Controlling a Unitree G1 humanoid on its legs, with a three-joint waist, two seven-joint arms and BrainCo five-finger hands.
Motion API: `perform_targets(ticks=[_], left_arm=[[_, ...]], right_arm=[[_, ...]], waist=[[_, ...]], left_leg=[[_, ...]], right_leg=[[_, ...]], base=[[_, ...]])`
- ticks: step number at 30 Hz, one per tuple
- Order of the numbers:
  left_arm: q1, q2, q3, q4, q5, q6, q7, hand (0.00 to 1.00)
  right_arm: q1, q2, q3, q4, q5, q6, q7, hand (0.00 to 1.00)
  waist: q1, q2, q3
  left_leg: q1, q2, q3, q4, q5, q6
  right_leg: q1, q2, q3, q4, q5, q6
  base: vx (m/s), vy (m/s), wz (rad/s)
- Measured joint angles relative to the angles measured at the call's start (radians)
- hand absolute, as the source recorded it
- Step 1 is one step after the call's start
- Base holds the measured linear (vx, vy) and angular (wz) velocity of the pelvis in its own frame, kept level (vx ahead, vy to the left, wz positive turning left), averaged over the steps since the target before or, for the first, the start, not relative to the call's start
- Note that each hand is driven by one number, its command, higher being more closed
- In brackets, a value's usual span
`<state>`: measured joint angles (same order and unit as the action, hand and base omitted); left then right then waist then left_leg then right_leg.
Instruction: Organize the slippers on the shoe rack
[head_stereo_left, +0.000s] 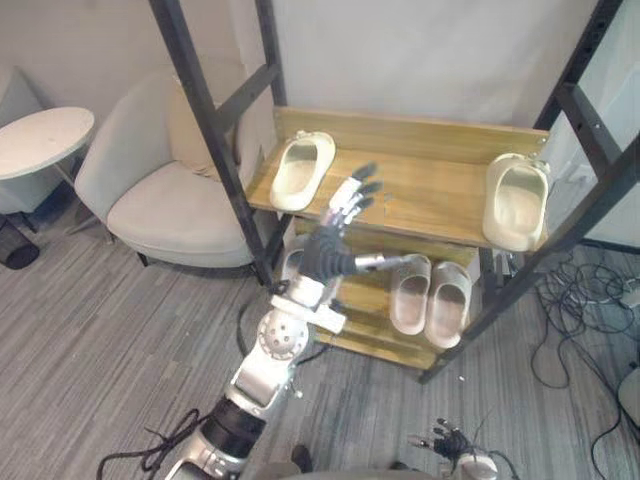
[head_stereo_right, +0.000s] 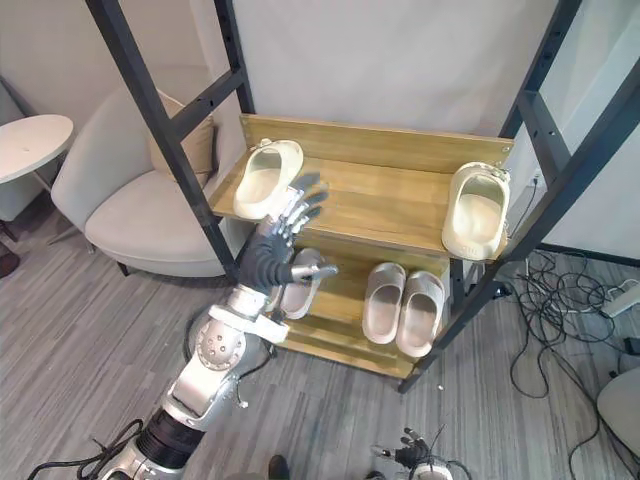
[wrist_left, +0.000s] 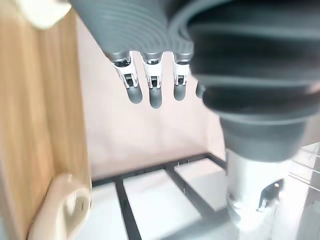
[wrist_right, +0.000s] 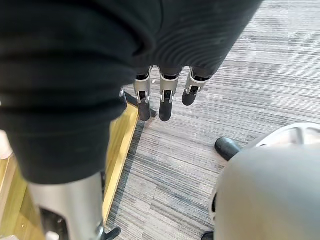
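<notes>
At the shoe rack (head_stereo_left: 430, 200), the left hand (head_stereo_left: 325, 255) is being held wide beside a slipper (head_stereo_left: 300, 170), likely light, soft, graspable at the rim.

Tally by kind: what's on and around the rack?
Cream slippers, top shelf: 2
Beige slippers, lower shelf: 4, two partly behind the left hand
Wooden shoe rack with black metal frame: 1
Pale upholstered armchair: 1
White round table: 1
Total: 9
</notes>
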<state>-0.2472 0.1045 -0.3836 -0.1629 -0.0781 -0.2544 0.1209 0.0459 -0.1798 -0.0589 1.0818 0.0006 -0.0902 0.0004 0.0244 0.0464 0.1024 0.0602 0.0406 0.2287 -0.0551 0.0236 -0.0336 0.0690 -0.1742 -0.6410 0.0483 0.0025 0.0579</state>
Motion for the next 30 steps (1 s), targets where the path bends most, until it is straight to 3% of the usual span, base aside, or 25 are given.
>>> perform_targets(ticks=[4, 12, 21, 30], left_arm=[[-0.069, 0.012, 0.093, 0.091, 0.008, 0.002, 0.015, 0.00], [-0.272, 0.137, 0.282, 0.305, 0.048, 0.035, 0.092, 0.00], [-0.491, 0.304, 0.339, 0.472, 0.073, 0.073, 0.099, 0.00], [-0.683, 0.455, 0.323, 0.685, 0.082, 0.109, 0.096, 0.00]], right_arm=[[0.004, -0.009, -0.017, 0.000, 0.000, 0.001, 0.005, 0.00], [0.002, -0.038, -0.066, -0.003, 0.001, 0.010, 0.026, 0.00], [-0.074, -0.009, -0.071, -0.043, 0.010, 0.011, 0.028, 0.00], [-0.096, 0.024, -0.051, -0.087, -0.001, 0.006, 0.018, 0.00]], waist=[[-0.006, -0.003, -0.005], [-0.030, -0.012, -0.019], [-0.035, -0.023, -0.009], [-0.038, -0.032, 0.030]], left_leg=[[0.008, 0.001, 0.012, -0.001, -0.003, -0.003], [-0.029, 0.002, 0.039, -0.003, 0.000, 0.000], [-0.142, 0.000, 0.091, 0.005, 0.006, 0.009], [-0.199, -0.002, 0.119, 0.007, 0.009, 0.014]], right_leg=[[-0.001, 0.000, 0.014, -0.003, -0.001, -0.001], [-0.051, 0.011, 0.050, -0.026, 0.029, -0.010], [-0.150, 0.036, 0.107, -0.114, 0.109, -0.028], [-0.227, 0.039, 0.154, -0.124, 0.134, -0.036]], base=[[-0.01, 0.008, -0.11], [0.00, 0.005, -0.13], [-0.03, 0.007, -0.21], [-0.05, 0.010, -0.15]])
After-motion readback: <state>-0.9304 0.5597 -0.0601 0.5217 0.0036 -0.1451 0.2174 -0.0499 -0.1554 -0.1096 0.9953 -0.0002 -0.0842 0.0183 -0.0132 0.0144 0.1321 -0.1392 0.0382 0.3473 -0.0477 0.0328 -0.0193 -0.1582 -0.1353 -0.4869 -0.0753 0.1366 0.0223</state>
